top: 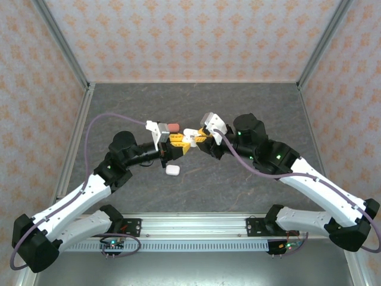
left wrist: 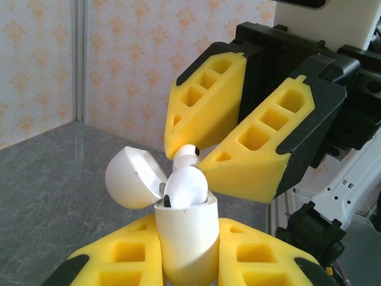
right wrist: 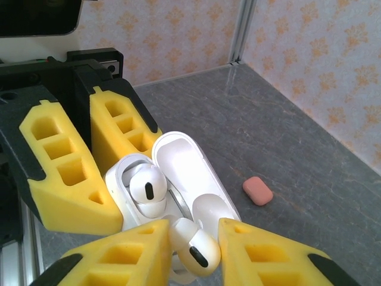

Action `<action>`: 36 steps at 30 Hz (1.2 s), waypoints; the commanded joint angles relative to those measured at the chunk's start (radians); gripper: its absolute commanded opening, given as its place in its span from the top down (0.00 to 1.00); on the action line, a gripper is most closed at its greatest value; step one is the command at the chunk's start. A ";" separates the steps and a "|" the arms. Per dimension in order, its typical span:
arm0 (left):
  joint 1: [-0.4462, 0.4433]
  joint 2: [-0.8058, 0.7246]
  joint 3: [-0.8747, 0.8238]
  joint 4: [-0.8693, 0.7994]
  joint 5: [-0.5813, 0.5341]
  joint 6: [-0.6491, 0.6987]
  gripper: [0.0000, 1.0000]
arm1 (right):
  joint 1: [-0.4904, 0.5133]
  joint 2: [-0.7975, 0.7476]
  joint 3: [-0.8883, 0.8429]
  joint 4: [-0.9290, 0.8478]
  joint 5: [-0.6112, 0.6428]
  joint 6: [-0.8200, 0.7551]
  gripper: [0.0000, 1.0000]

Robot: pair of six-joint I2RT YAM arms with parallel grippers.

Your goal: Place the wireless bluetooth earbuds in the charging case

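Left arm (top: 83, 193), right arm (top: 315, 182) bent inward, wrists facing mid-table. Left gripper (top: 180, 143) clamped on charging case (left wrist: 187, 238); right gripper (top: 197, 138) pinching earbud (right wrist: 193, 247).

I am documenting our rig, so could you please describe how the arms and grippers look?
The left arm and right arm have white links and black joints; a purple cable trails along each. The left gripper and right gripper each carry two yellow wedge fingers with square cut-outs, backed in black.
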 commanded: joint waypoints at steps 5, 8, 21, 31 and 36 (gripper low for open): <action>-0.011 0.010 0.037 0.071 0.004 0.012 1.00 | 0.007 0.010 0.042 -0.022 -0.081 0.026 0.69; -0.011 0.010 0.034 0.077 0.004 0.011 1.00 | 0.005 0.013 0.049 -0.027 -0.089 0.031 0.68; -0.013 0.010 0.033 0.075 0.002 0.015 1.00 | -0.020 0.020 0.084 -0.045 -0.063 0.048 0.58; -0.013 0.012 0.028 0.074 -0.002 0.015 1.00 | -0.048 0.019 0.142 -0.060 -0.106 0.080 0.45; -0.012 0.010 0.027 0.076 -0.002 0.015 1.00 | -0.077 0.003 0.159 -0.058 -0.113 0.145 0.36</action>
